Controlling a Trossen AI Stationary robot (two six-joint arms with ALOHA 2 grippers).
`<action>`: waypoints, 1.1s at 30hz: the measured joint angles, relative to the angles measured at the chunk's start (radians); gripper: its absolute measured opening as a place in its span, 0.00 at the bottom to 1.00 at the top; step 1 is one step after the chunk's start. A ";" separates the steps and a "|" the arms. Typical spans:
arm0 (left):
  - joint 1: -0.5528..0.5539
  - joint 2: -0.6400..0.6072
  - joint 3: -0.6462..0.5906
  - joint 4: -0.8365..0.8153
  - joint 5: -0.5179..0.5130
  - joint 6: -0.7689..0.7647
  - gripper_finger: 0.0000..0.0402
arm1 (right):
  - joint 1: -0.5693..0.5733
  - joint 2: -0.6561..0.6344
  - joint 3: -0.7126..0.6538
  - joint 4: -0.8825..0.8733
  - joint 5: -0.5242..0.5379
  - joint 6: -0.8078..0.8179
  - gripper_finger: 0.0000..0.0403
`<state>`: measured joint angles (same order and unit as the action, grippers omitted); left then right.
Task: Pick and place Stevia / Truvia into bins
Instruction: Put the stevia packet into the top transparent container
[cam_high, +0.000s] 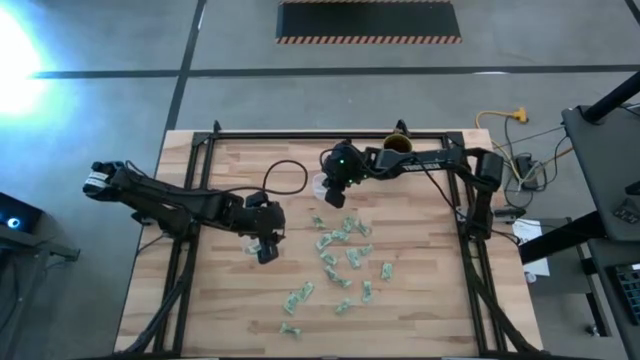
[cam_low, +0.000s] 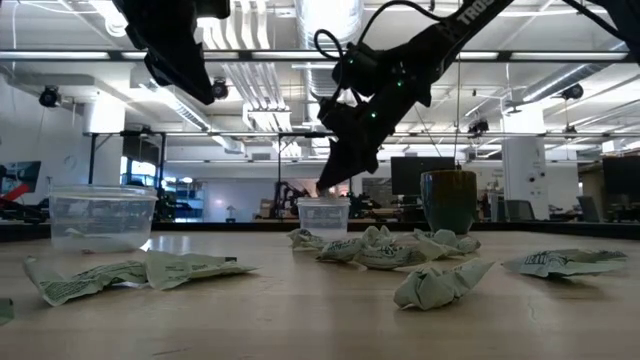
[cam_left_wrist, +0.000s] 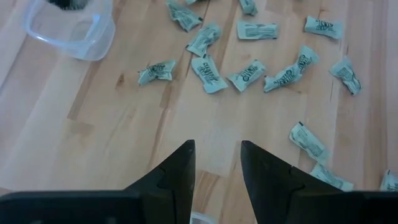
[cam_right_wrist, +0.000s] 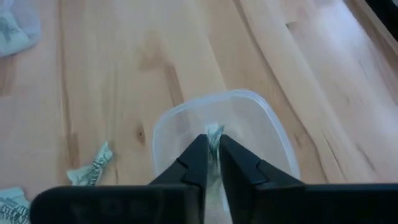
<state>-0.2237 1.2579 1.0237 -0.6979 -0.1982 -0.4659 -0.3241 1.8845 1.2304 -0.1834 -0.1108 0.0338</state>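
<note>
At the left of the high view, the left arm reaches in from the table's left edge, and the left gripper (cam_high: 266, 250) hangs over the wooden table (cam_high: 200, 300) a little left of centre. In the left wrist view its two dark fingers (cam_left_wrist: 180, 171) stand apart with bare wood showing between them and nothing held.

A clear plastic cup (cam_low: 100, 218) stands at the left of the low view; from the high view it lies just beside the left gripper, though it is hard to make out there.

Right of that gripper, the Stevia sachets (cam_high: 335, 262) lie scattered across the middle of the table, from the centre down toward the lower middle of the high view. In the left wrist view they are crumpled, pale green and white, with dark printing that is too small to read (cam_left_wrist: 208, 73).

Upper centre of the high view, the right gripper (cam_high: 336, 192) hovers over the second clear cup (cam_high: 321, 186). In the right wrist view its fingers are pinched together on one sachet (cam_right_wrist: 214, 134), held directly above the open mouth of that cup (cam_right_wrist: 261, 130).

Farther right and toward the table's far edge stands a brown mug (cam_high: 398, 144). White lettering runs along the right arm (cam_low: 470, 12) in the low view, only partly legible.
</note>
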 joint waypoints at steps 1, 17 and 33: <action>0.000 0.000 0.000 0.000 0.000 0.000 0.28 | 0.000 -0.001 0.000 0.000 -0.002 0.000 0.13; 0.000 0.037 -0.003 0.060 -0.022 0.132 0.28 | 0.053 -0.191 -0.007 -0.177 -0.056 -0.150 0.39; 0.026 0.167 -0.003 0.134 -0.034 0.205 0.28 | 0.151 -0.489 -0.441 -0.131 -0.056 0.005 0.32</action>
<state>-0.1978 1.4247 1.0206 -0.5641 -0.2325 -0.2611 -0.1728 1.3955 0.7895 -0.3144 -0.1672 0.0387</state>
